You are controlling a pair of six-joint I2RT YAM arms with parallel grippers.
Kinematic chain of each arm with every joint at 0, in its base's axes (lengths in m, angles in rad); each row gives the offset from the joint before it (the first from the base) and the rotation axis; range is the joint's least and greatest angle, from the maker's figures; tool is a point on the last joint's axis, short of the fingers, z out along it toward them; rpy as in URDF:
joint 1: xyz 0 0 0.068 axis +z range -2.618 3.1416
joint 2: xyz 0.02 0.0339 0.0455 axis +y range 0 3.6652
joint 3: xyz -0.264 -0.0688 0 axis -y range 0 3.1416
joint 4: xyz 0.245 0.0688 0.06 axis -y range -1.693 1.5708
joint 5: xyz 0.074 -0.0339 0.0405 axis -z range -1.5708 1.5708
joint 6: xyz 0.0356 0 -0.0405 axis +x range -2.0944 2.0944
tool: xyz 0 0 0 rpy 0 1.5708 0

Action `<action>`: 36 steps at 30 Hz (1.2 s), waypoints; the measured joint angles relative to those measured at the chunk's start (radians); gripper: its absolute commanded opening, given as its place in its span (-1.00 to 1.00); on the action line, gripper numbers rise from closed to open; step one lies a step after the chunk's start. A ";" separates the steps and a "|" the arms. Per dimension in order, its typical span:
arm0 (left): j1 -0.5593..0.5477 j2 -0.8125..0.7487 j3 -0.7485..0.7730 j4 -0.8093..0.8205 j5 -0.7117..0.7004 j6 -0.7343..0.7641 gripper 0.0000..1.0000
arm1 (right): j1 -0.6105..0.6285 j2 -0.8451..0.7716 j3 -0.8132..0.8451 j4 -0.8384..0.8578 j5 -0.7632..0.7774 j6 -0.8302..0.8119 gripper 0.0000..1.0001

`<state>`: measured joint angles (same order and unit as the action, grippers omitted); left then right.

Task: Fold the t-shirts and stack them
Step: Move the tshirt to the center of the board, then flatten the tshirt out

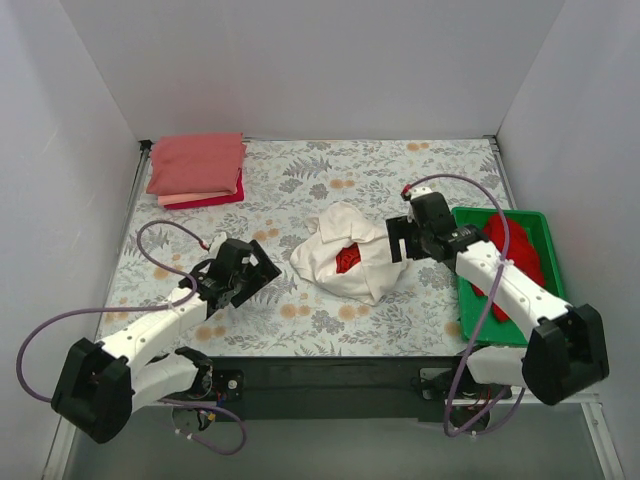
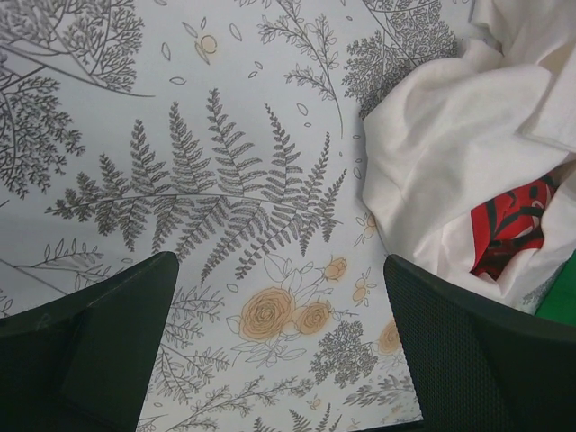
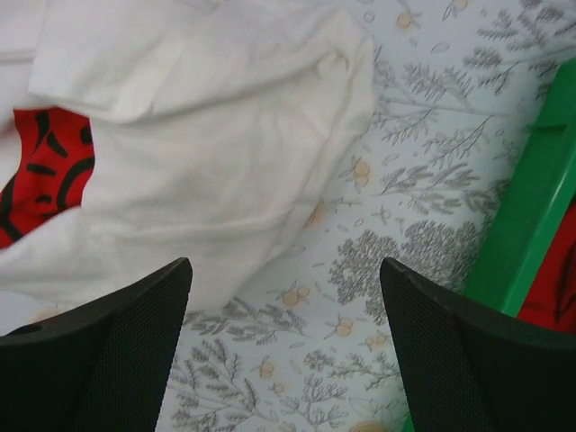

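**Top external view: two wide-open grippers flank a crumpled white tee**

Nearest the bases, at front left: left gripper (image 1: 262, 275) over the floral table cover (image 1: 330, 180), jaws spread wide, gripping nothing. Left wrist view: only bare patterned cover between the jaws (image 2: 279, 270), with the cloth off to the upper right.

Mid-table: white tee (image 1: 345, 250) in a rumpled heap, unfolded, red print (image 1: 348, 258) peeking from its folds. Just beside its right edge: right gripper (image 1: 395, 240), jaws likewise wide and empty. Right wrist view: tee's hem (image 3: 225, 162) reaching in from the left ahead of the jaws (image 3: 284, 265), not clamped.

Further right: green tray (image 1: 495, 213) at the table's edge, red tee (image 1: 515, 255) bunched inside it.

Far left corner: folded stack (image 1: 195, 165) of pink, salmon and crimson tees, well apart from both grippers.
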<state>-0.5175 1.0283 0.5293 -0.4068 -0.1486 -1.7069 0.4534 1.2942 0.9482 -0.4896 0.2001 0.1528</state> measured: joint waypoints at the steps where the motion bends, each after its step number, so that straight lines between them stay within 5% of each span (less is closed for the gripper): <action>1: 0.000 0.028 0.014 0.006 0.000 0.005 0.96 | 0.000 -0.029 -0.033 0.014 -0.016 0.008 0.83; 6: 0.000 0.230 0.122 0.068 0.007 0.042 0.86 | 0.001 -0.187 -0.270 0.132 -0.188 0.085 0.87; 12: 0.000 0.502 0.293 0.132 0.020 0.077 0.61 | 0.027 -0.194 -0.384 0.246 -0.348 0.150 0.83; 19: 0.002 0.649 0.371 0.202 0.048 0.097 -0.05 | 0.068 -0.134 -0.389 0.319 -0.360 0.198 0.54; 21: 0.002 0.660 0.370 0.224 0.066 0.103 -0.69 | 0.085 -0.111 -0.389 0.335 -0.343 0.214 0.48; 23: 0.002 0.681 0.367 0.238 0.092 0.113 -1.00 | 0.106 -0.089 -0.389 0.343 -0.321 0.228 0.48; 27: 0.004 0.706 0.369 0.280 0.145 0.132 -1.00 | 0.146 -0.038 -0.389 0.354 -0.262 0.251 0.44; 29: 0.004 0.713 0.369 0.299 0.166 0.141 -1.00 | 0.164 -0.008 -0.388 0.361 -0.228 0.260 0.27; 32: 0.004 0.711 0.363 0.313 0.174 0.150 -1.00 | 0.182 0.019 -0.372 0.363 -0.179 0.275 -0.56; 36: 0.003 0.647 0.310 0.294 0.151 0.163 -1.00 | 0.200 0.015 -0.366 0.333 -0.113 0.296 -0.95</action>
<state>-0.5144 1.6749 0.8391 -0.1131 0.0025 -1.5444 0.6533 1.3094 0.5823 -0.1566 0.0872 0.4492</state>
